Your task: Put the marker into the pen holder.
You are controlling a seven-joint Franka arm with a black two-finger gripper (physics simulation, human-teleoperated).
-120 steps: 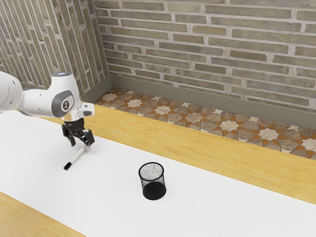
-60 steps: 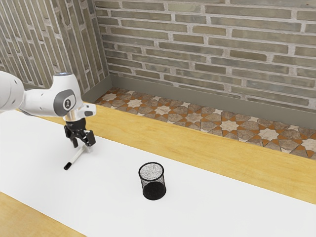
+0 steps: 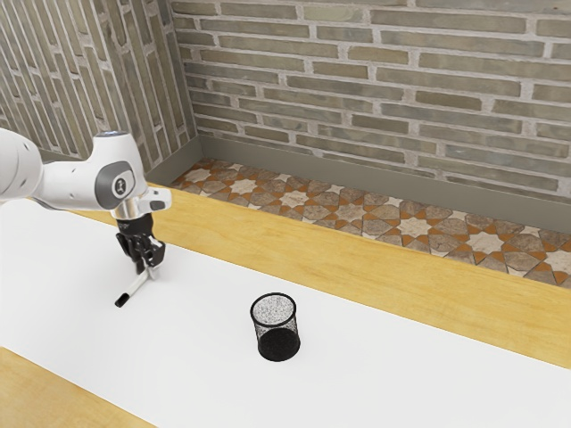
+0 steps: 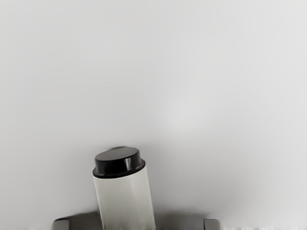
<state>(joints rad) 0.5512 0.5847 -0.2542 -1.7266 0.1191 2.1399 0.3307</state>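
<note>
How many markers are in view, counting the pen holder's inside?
1. The marker is under the gripper, at the white surface, on the exterior view's left. I see none inside the mesh pen holder; one behind the gripper could be hidden.

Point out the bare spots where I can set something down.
Bare: the white mat between the white, black-ended marker and the round black mesh pen holder, and beyond the holder toward the exterior view's right. Crowded: around the black gripper, at the marker.
</note>
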